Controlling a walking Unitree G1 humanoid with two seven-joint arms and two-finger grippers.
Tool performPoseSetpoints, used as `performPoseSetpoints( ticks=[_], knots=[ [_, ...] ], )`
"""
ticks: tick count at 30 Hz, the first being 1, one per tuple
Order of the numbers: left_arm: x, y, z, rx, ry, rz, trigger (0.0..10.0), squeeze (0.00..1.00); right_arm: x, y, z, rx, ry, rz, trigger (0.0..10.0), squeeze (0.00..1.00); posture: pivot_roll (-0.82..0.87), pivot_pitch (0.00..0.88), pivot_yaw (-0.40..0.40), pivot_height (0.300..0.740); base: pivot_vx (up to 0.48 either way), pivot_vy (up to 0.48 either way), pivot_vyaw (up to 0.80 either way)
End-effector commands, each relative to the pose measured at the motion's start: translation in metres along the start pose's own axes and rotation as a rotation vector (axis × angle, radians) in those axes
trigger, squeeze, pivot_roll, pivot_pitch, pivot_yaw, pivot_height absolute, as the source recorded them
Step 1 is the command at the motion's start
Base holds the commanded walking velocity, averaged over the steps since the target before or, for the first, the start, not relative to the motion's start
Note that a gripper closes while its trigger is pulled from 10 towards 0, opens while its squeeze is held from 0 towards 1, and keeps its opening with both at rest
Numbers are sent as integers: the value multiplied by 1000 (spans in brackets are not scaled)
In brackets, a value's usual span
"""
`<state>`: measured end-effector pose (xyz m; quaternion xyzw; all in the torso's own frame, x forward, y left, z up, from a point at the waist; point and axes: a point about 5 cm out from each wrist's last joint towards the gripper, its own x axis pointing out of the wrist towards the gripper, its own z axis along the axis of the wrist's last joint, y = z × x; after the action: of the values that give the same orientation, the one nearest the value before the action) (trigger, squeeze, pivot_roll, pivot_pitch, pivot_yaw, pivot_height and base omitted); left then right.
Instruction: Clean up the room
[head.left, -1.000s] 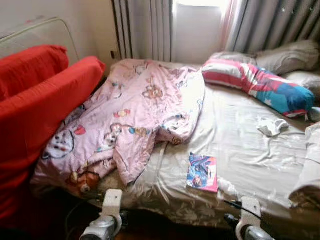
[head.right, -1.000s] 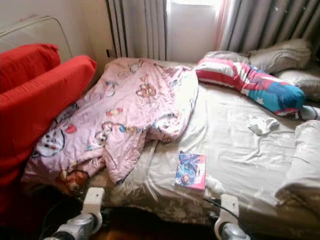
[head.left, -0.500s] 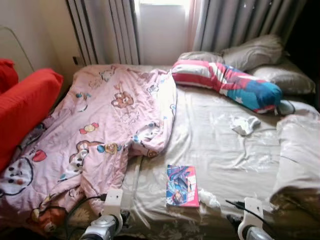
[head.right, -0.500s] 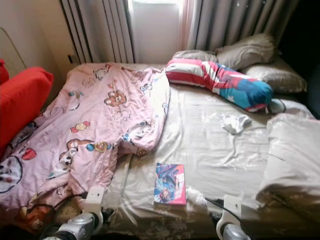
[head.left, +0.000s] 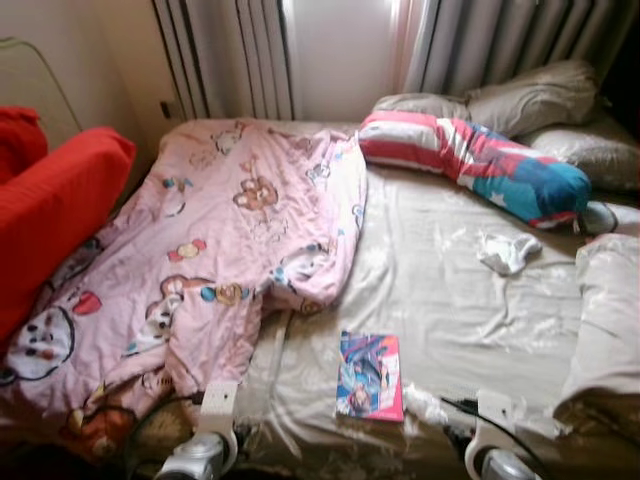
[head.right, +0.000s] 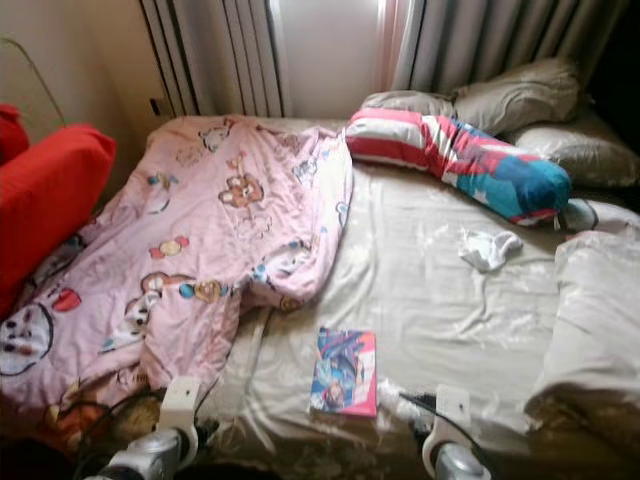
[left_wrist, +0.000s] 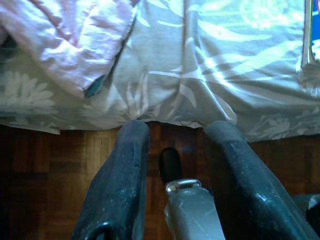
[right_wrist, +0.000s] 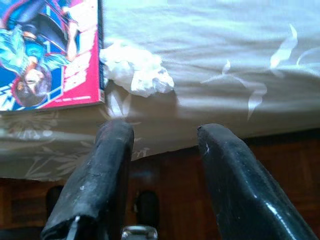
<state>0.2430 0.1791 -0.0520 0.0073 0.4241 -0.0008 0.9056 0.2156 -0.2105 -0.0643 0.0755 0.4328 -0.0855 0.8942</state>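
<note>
A colourful comic book (head.left: 370, 377) lies flat near the foot edge of an unmade bed (head.left: 460, 300), with a crumpled white tissue (right_wrist: 136, 75) just beside it on the beige sheet. Farther up the bed, a small white cloth (head.left: 508, 251) sits near a long striped bolster pillow (head.left: 478, 167), and a pink cartoon-print quilt (head.left: 210, 270) is heaped over the robot's left half of the mattress, spilling toward a red cushion (head.left: 55, 210). Grey pillows and curtains stand at the head. Over the last second the whole view has swung from the red cushion toward the bed and steadied, which suggests the robot has turned to face the book and tissue; nothing on the bed itself has shifted. The right gripper (right_wrist: 160, 170) hangs above the bed edge near the tissue, fingers spread and empty. The left gripper (left_wrist: 182, 165) hangs high over the wooden floor, also spread and empty. Tidying has not visibly begun.
</note>
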Motion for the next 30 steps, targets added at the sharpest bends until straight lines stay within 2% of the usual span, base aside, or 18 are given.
performPoseSetpoints(
  ticks=[1,4,21,27,30],
  knots=[
    [0,2,-2,-18,8,10,10000,0,1,3,4,-11,-18,3,10000,0,20,0,-11,740,0,0,594],
    [0,2,-2,-24,7,12,10000,0,1,2,4,-9,-18,4,10000,0,21,0,-13,740,165,0,569],
    [0,0,-1,-50,-4,2,10000,0,1,2,5,13,-18,-6,10000,0,18,0,-22,740,281,0,0],
    [0,0,1,-49,-24,7,10000,0,1,1,5,25,-29,-16,10000,0,18,0,-23,740,0,0,0],
    [0,0,3,-79,-57,18,10000,0,0,1,6,46,-50,-19,10000,0,17,0,-21,740,0,0,0]
  ],
)
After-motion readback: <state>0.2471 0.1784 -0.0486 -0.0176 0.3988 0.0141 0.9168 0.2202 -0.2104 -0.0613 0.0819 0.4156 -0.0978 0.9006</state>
